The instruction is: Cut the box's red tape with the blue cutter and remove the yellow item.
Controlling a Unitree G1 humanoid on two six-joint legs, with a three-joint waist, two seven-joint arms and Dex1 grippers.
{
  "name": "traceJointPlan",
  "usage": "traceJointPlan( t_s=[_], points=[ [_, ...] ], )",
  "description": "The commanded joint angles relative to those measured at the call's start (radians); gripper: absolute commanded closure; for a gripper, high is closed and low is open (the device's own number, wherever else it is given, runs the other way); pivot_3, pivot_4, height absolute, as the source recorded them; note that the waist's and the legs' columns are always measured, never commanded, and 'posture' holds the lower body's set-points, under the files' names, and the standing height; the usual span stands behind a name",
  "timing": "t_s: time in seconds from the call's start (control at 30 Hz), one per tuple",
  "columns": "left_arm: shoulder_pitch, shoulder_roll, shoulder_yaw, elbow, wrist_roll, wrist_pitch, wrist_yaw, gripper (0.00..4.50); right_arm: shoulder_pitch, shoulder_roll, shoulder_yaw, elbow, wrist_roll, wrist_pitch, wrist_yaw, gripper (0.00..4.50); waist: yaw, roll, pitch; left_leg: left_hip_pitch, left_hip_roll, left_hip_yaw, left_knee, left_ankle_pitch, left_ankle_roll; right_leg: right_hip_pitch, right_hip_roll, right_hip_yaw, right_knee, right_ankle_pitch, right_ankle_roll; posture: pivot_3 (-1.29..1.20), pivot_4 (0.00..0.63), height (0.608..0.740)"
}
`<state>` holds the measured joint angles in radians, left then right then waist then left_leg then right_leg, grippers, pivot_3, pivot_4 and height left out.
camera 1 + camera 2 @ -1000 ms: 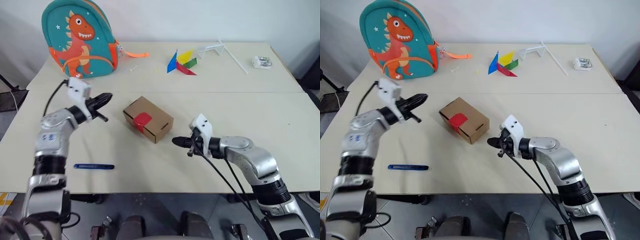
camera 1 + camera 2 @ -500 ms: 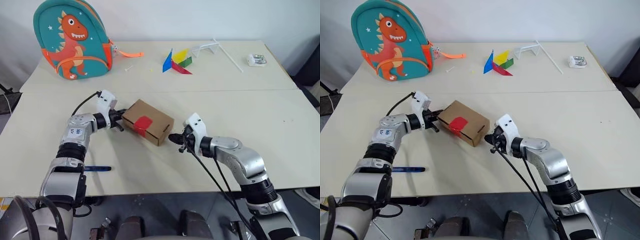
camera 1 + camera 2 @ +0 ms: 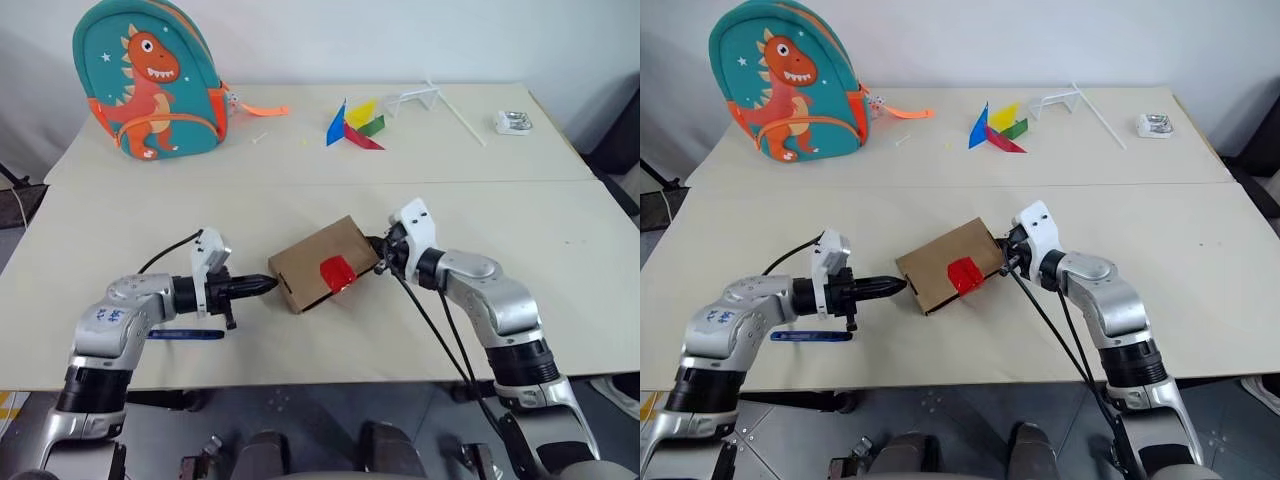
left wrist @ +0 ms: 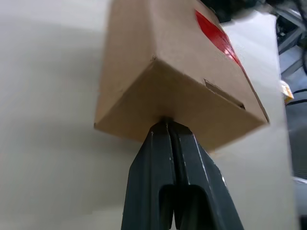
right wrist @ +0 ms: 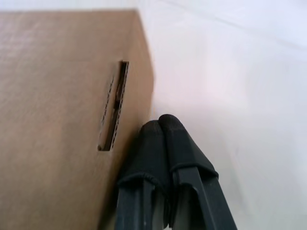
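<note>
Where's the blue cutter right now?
In the left eye view the blue cutter lies on the table's near-left part, just beneath the left gripper's arm, left of the box.

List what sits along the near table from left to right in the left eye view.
Blue cutter → left pincer → box with the red tape → right pincer.

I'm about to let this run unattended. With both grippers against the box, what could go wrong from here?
Both shut grippers, left and right, only press the box's ends without gripping, so it may twist or slide away. The cutter lies by the left forearm, which might knock it along the table.
</note>
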<state>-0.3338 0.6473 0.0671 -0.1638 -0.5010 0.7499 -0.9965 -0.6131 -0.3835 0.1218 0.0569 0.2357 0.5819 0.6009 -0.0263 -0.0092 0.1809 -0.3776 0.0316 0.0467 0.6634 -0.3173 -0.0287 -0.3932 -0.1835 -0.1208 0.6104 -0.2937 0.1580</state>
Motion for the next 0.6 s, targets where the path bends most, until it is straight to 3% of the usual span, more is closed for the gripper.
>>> traceJointPlan(
  t_s=[0.03, 0.2, 0.27, 0.47, 0.6],
  points=[
    [0.020, 0.062, 0.059, -0.064, -0.055, 0.036, -0.012, 4.46, -0.012, -0.036, -0.027, 0.005, -0.034, -0.081, 0.006, 4.50, 0.001, 0.000, 0.000, 0.000, 0.000, 0.000, 0.000, 0.000, 0.000, 0.000, 0.000, 0.000, 0.000, 0.000, 0.000, 0.00, 0.150, 0.740],
    [-0.051, 0.168, 0.099, 0.000, -0.149, 0.118, -0.109, 4.46, 0.051, -0.114, -0.098, -0.079, -0.023, -0.131, 0.027, 4.50, 0.003, 0.000, 0.000, 0.000, 0.000, 0.000, -0.001, 0.000, 0.000, -0.001, 0.000, 0.000, -0.001, 0.000, 0.000, 0.00, 0.150, 0.740],
    [-0.141, 0.169, 0.099, 0.082, -0.146, 0.105, -0.113, 4.46, 0.106, -0.150, -0.131, -0.162, 0.014, -0.078, 0.051, 4.50, 0.011, 0.000, 0.000, 0.000, 0.000, 0.000, -0.001, 0.000, 0.000, 0.000, 0.000, 0.000, 0.000, 0.000, 0.000, 0.00, 0.150, 0.740],
    [-0.411, 0.011, 0.033, 0.445, 0.013, -0.114, 0.002, 4.46, 0.281, -0.238, -0.143, -0.446, 0.211, 0.140, 0.180, 4.50, 0.032, 0.000, 0.000, 0.000, -0.001, 0.001, 0.001, 0.000, 0.001, 0.001, 0.000, 0.000, -0.001, 0.000, 0.000, 0.00, 0.150, 0.740],
    [-0.520, -0.102, -0.098, 0.656, 0.164, -0.259, 0.016, 4.46, 0.376, -0.235, -0.092, -0.568, 0.265, 0.253, 0.153, 4.50, 0.032, -0.001, 0.000, 0.000, -0.001, 0.004, 0.001, -0.001, 0.002, 0.001, 0.000, 0.001, -0.003, 0.000, 0.000, 0.00, 0.150, 0.740]
  ],
)
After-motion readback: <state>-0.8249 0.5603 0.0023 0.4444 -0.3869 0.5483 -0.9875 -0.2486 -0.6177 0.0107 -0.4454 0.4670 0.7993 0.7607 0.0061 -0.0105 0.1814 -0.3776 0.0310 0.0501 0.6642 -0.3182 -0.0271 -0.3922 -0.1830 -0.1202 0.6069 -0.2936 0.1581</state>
